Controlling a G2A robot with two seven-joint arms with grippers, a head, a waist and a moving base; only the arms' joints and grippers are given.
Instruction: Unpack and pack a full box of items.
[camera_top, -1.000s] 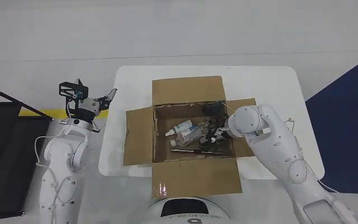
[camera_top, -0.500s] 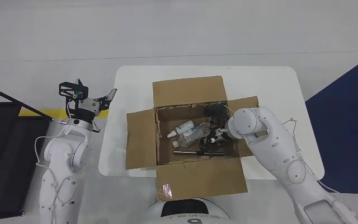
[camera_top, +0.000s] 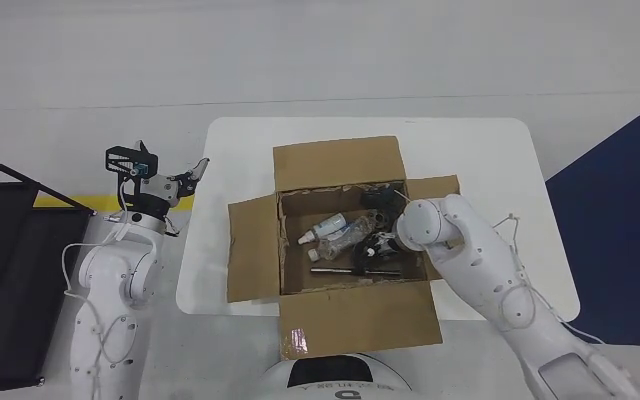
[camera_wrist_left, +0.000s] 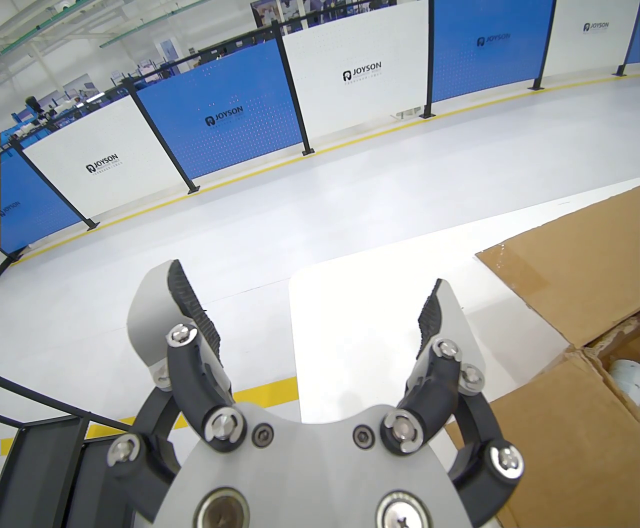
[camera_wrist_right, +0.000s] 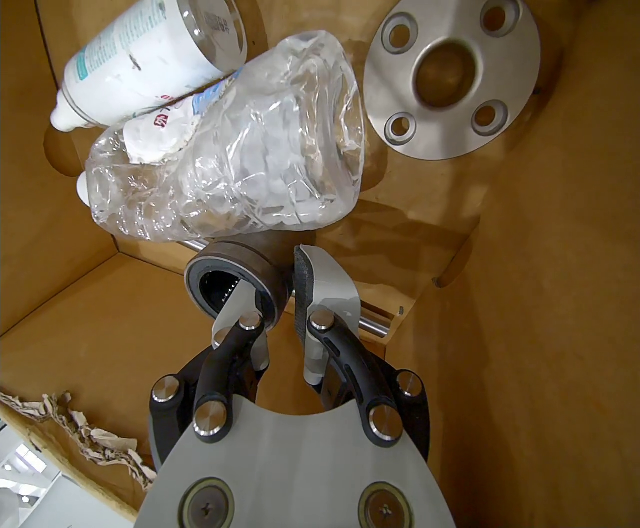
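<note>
An open cardboard box (camera_top: 340, 160) stands in the middle of the white table (camera_top: 480, 160). My right gripper (camera_top: 375, 250) is down inside it. In the right wrist view, the right gripper (camera_wrist_right: 272, 280) is shut on the wall of a dark metal ring (camera_wrist_right: 250, 260), one finger inside it and one outside. Beside the ring lie a crushed clear plastic bottle (camera_wrist_right: 240, 160), a white bottle (camera_wrist_right: 145, 60), a round steel flange (camera_wrist_right: 510, 65) and a thin metal rod (camera_wrist_right: 372, 325). My left gripper (camera_top: 195, 172) (camera_wrist_left: 306, 275) hangs open and empty off the table's left edge.
All four box flaps (camera_top: 355, 315) are folded outward, covering much of the table around the box. A black rack (camera_top: 20, 260) stands on the floor to the left of the left arm. Bare table shows to the right of the box and behind it.
The right arm has shifted left and further into the box, and the box has slid slightly to the right. The left arm has stayed still.
</note>
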